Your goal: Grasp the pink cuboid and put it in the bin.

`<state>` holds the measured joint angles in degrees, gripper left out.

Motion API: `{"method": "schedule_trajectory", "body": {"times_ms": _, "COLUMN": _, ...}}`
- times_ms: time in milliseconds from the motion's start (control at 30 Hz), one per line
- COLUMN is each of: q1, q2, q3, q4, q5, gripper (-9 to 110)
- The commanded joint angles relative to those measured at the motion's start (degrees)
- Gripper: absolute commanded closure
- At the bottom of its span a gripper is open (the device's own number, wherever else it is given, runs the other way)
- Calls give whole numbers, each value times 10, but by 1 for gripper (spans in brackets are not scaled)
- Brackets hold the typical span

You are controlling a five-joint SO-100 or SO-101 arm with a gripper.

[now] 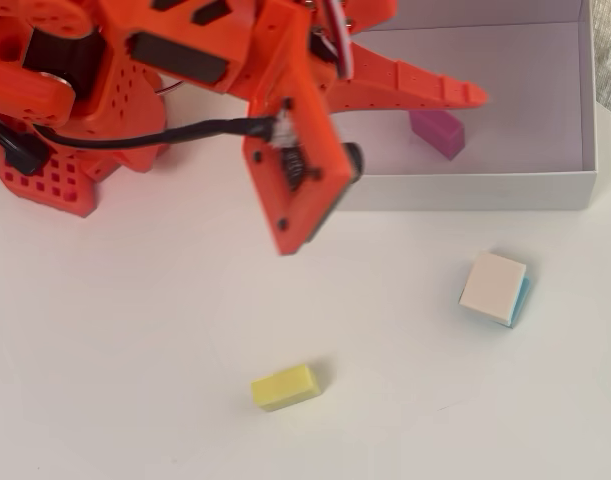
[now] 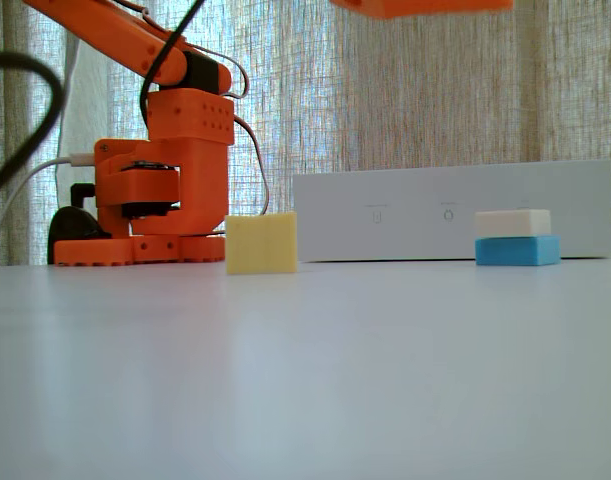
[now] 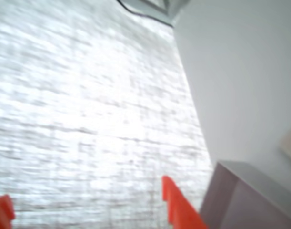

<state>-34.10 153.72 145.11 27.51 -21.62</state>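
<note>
The pink cuboid (image 1: pixel 440 132) lies on the floor of the bin (image 1: pixel 465 190), near its front wall, and nothing grips it. In the overhead view my orange gripper (image 1: pixel 467 95) reaches over the bin, one long finger passing just above the cuboid. The blurred wrist view shows two orange fingertips (image 3: pixel 178 207) far apart with nothing between them, so the gripper (image 3: pixel 88 210) is open. That view looks at a curtain and the bin's rim (image 3: pixel 250 176). In the fixed view the bin's white front wall (image 2: pixel 455 210) hides the cuboid.
A yellow block (image 1: pixel 285 386) (image 2: pixel 261 243) lies on the white table in front of the bin. A cream block stacked on a blue block sits near the bin's front right. The arm's orange base (image 1: pixel 55 180) (image 2: pixel 160 200) stands at the left.
</note>
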Motion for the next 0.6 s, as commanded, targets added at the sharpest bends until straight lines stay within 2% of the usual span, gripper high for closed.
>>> {"method": "schedule_trajectory", "body": {"times_ms": 0, "q1": 63, "q2": 75, "q3": -18, "q4": -75, "q5": 19, "gripper": 59}}
{"method": "schedule_trajectory", "body": {"times_ms": 100, "q1": 144, "q2": 148, "q3": 7, "q4": -61, "q5": 73, "gripper": 59}}
{"method": "schedule_trajectory", "body": {"times_ms": 200, "q1": 216, "q2": 220, "q3": 42, "q4": 3, "q5": 105, "gripper": 63}}
{"method": "schedule_trajectory", "body": {"times_ms": 267, "q1": 250, "q2": 268, "q3": 73, "q4": 70, "q5": 114, "gripper": 76}}
{"method": "schedule_trajectory", "body": {"times_ms": 400, "q1": 287, "q2": 359, "q3": 133, "q4": 241, "q5": 113, "gripper": 79}}
{"method": "schedule_trajectory", "body": {"times_ms": 567, "q1": 304, "q2": 359, "q3": 165, "q4": 389, "q5": 115, "gripper": 88}}
